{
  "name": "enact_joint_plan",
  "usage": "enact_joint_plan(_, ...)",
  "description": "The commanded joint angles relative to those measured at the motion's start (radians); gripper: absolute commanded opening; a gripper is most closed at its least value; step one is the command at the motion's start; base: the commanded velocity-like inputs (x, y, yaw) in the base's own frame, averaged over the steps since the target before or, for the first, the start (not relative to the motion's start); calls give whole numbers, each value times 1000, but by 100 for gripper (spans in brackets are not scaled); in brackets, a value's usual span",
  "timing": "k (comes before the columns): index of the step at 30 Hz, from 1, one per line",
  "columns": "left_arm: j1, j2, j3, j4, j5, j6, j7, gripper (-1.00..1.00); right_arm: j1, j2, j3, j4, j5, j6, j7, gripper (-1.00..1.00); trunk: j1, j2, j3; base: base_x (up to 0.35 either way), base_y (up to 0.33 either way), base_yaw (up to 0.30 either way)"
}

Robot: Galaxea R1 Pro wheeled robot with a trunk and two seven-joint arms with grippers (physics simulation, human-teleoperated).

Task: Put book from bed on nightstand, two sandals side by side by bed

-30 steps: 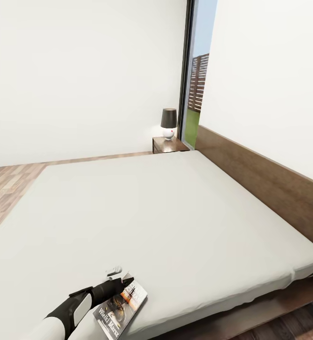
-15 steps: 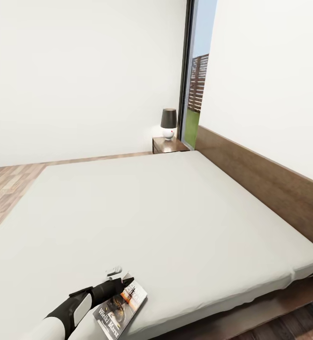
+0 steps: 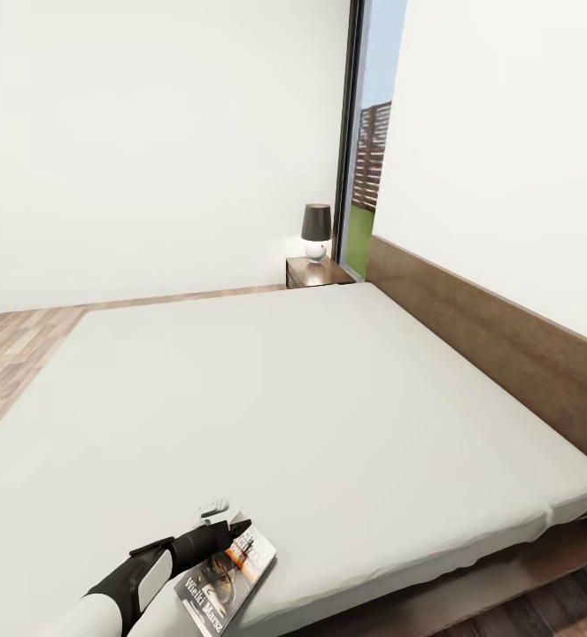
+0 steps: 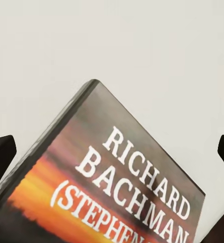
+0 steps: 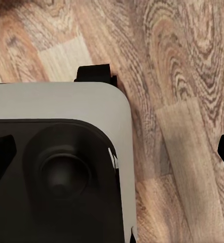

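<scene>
The book (image 3: 228, 579), dark with an orange band and white lettering, lies flat on the grey mattress of the bed (image 3: 311, 398) close to its near edge. My left gripper (image 3: 231, 522) hovers right over the book's far end. In the left wrist view the book (image 4: 117, 187) sits between the two dark fingertips (image 4: 0, 157), which stand wide apart, so the left gripper (image 4: 112, 152) is open. My right gripper (image 5: 112, 152) is open too, pointing down at the floor. One nightstand (image 3: 318, 272) stands at the bed's far corner. The sandals are out of view.
A small lamp (image 3: 316, 230) with a dark shade stands on the nightstand beside the tall window (image 3: 371, 150). The brown headboard (image 3: 497, 345) runs along the right wall. Wood floor (image 3: 14, 345) shows left of the bed. My own base (image 5: 66, 167) shows over floor planks (image 5: 183, 76).
</scene>
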Motion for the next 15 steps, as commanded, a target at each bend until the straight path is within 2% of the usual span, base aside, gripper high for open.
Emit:
enact_joint_plan(1, 0, 0, 3, -1, 7, 10, -4, 100, -1, -1, -8, 3, 7, -6, 3, 100, 0, 0, -1, 0, 0, -1)
enact_joint_plan(15, 0, 0, 3, -1, 7, 10, -4, 100, -1, -1, -9, 3, 7, -6, 3, 100, 0, 0, 0, 0, 0, -19)
